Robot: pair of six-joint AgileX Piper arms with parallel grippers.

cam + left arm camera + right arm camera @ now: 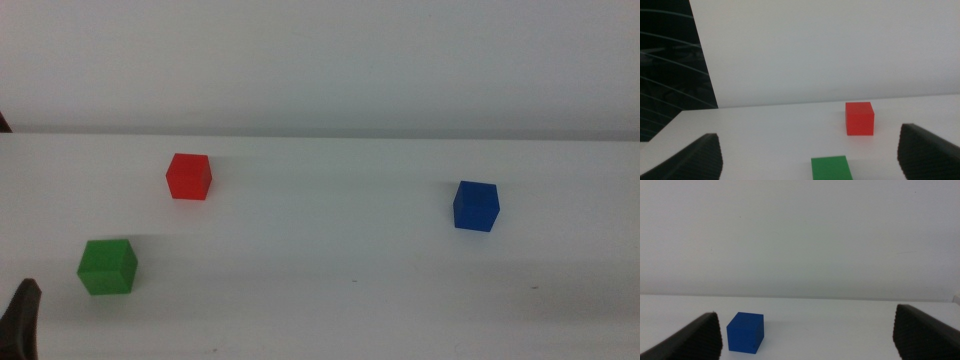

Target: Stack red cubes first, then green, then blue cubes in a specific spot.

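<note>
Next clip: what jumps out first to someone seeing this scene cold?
Three bright cubes sit apart on a plain white table, none stacked: the red cube toward the back left, the green cube nearer on the left, the blue cube alone on the right. The left claw is open facing green and red; the right claw is open near blue.

Bright even light, faint shadows; pictures soft, perhaps slightly blurred.

My left gripper (pixel 22 318) is showing only as a dark sliver, cut by the middle view's bottom-left edge. The green cube (pixel 830 168) is getting cropped by my left wrist picture's edge. My right gripper (pixel 807 335) is sitting outside the middle view.
</note>
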